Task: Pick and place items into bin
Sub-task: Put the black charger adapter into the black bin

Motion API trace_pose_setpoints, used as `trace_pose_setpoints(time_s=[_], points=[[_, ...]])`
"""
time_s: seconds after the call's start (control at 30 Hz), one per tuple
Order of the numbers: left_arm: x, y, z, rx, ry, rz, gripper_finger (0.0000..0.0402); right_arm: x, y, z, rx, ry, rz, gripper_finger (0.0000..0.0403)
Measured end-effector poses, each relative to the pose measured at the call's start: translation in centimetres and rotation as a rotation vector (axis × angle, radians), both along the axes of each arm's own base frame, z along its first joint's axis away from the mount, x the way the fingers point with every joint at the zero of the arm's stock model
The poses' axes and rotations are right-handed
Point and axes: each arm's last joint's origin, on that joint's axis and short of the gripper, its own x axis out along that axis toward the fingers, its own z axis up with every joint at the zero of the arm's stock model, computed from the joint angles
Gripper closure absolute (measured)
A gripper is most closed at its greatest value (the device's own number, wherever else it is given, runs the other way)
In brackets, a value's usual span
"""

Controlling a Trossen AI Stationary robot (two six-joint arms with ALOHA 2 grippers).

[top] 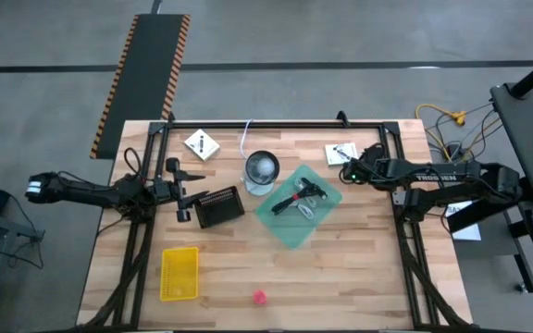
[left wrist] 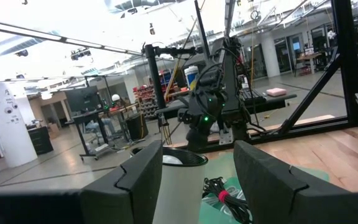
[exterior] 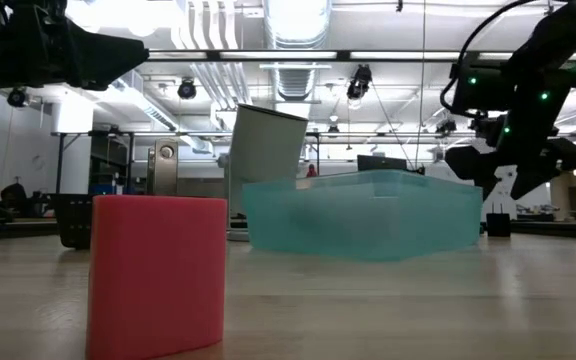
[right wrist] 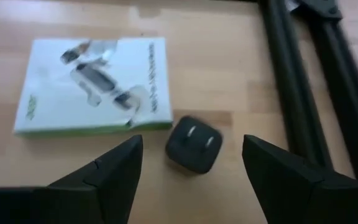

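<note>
Pink object [exterior: 156, 275]: nearest the low camera, on the wood, well clear of the teal bin [top: 296, 205].
Teal bin: holds bundled cables.
Right gripper [right wrist: 191, 163]: fingers spread, empty, over a black plug [right wrist: 194, 151] beside a white packet [right wrist: 95, 86], just off the bin.
Left gripper [left wrist: 197, 180]: fingers apart, empty, facing the bin past the cup [top: 262, 171].

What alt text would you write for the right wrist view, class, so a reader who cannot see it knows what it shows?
The right gripper, open and empty, hangs above a small black plug adapter lying on the wooden table. Beside the adapter lies a flat white packet with a green edge, and dark frame bars cross one side.
</note>
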Motion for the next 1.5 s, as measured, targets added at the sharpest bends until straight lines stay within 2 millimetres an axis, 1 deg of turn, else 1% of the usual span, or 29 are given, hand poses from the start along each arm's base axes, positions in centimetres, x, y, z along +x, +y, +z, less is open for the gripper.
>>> trace_pose_setpoints(time_s=[0.23, 0.47, 0.67, 0.87, 1.17, 1.5], points=[[0.0, 0.0, 0.0, 0.000, 0.000, 0.000, 0.0219, -0.2, 0.0, -0.4, -0.043, -0.016, -0.028, 0.0144], [0.0, 0.0, 0.0, 0.000, 0.000, 0.000, 0.0219, -0.4, 0.0, -2.0, -0.081, -0.098, -0.039, 0.0149], [0.0, 0.0, 0.0, 0.000, 0.000, 0.000, 0.0219, -1.2, 0.3, -3.3, -0.075, -0.094, -0.050, 0.0149], [0.0, 0.0, 0.0, 0.000, 0.000, 0.000, 0.0219, -1.8, 0.5, -4.2, -0.104, -0.120, -0.082, 0.0161], [0.0, 0.0, 0.0, 0.000, 0.000, 0.000, 0.0219, -1.8, 0.4, -4.3, -0.141, -0.135, -0.090, 0.0177], [0.0, 0.0, 0.0, 0.000, 0.000, 0.000, 0.0219, -1.8, 0.0, -4.2, -0.166, -0.137, -0.104, 0.0179]])
